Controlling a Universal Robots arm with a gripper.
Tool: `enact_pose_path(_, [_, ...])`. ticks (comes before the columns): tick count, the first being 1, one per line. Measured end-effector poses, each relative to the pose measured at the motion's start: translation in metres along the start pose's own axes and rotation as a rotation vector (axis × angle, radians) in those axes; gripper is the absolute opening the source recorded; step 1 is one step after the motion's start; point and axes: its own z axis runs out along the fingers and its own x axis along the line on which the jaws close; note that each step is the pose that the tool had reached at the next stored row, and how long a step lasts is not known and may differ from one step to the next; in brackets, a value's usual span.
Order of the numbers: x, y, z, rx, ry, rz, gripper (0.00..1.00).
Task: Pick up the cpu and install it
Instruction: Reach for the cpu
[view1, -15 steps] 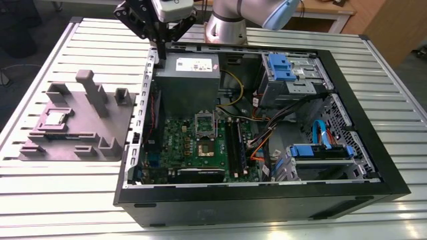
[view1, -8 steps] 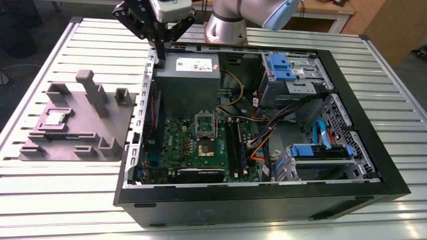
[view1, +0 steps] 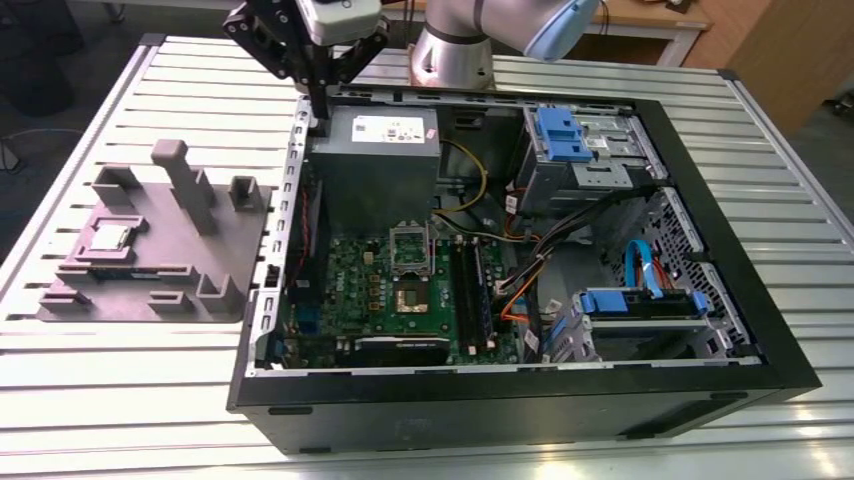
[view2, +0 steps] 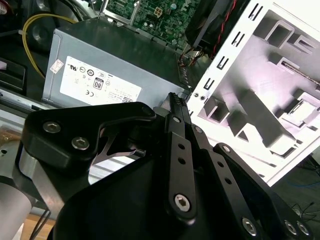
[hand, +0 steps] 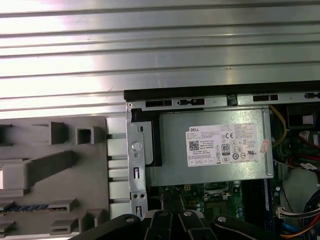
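Since the cpu (view1: 110, 237) lies flat in its little nest on the grey holder (view1: 227, 275), out on the desk (view1: 134, 390) at the exterior view's left of the open computer case (view1: 534, 410), the job in hand looks to be the reach for it, and no part of the pick-up is done yet. To do this well, I think the claw (view1: 320, 100) should go across high, so it clears the wall of the case and the tall posts on the holder. It should open wide before it drops, come straight down over the chip, and pinch it gently by its thin edges, because the chip is small and flat and could tip or slide. Holding it level matters too, since the socket (view1: 411, 275) inside the case looks like it needs the chip flat. Right now the claw is up over the back corner of the case, near the silver-grey box (view1: 376, 150) with the white label, well apart from the cpu. It points down. In the second wrist view its two fingers (view2: 176, 130) are pressed together with nothing between them, so it is closed and empty. The arm (view1: 451, 55) rises behind the case, at the far side of the desk.
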Motion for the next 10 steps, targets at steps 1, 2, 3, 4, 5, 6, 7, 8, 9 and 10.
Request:
enact_pose_path(1, [0.0002, 0.0000, 0.0000, 0.0000, 0.0000, 0.000, 0.10])
enact_pose_path(2, [0.0004, 0.0000, 0.0001, 0.0000, 0.0000, 0.000, 0.10])
enact_pose_path(3, [0.0005, -0.0001, 0.0001, 0.0000, 0.0000, 0.000, 0.10])
enact_pose_path(4, [0.0007, -0.0001, 0.0002, 0.0001, 0.0000, 0.000, 0.10])
enact_pose_path(5, [0.0009, -0.0001, 0.0002, 0.0000, 0.0000, 0.000, 0.10])
enact_pose_path(6, [0.0011, -0.0001, 0.0003, 0.0000, 0.0000, 0.000, 0.10])
enact_pose_path(7, [0.0013, -0.0001, 0.0004, 0.0000, 0.0000, 0.000, 0.10])
enact_pose_path(8, [0.0015, -0.0001, 0.0004, 0.0000, 0.0000, 0.000, 0.10])
enact_pose_path(9, [0.0016, -0.0002, 0.0005, 0.0000, 0.0000, 0.000, 0.10])
enact_pose_path(10, [0.0018, -0.0002, 0.0005, 0.0000, 0.0000, 0.000, 0.10])
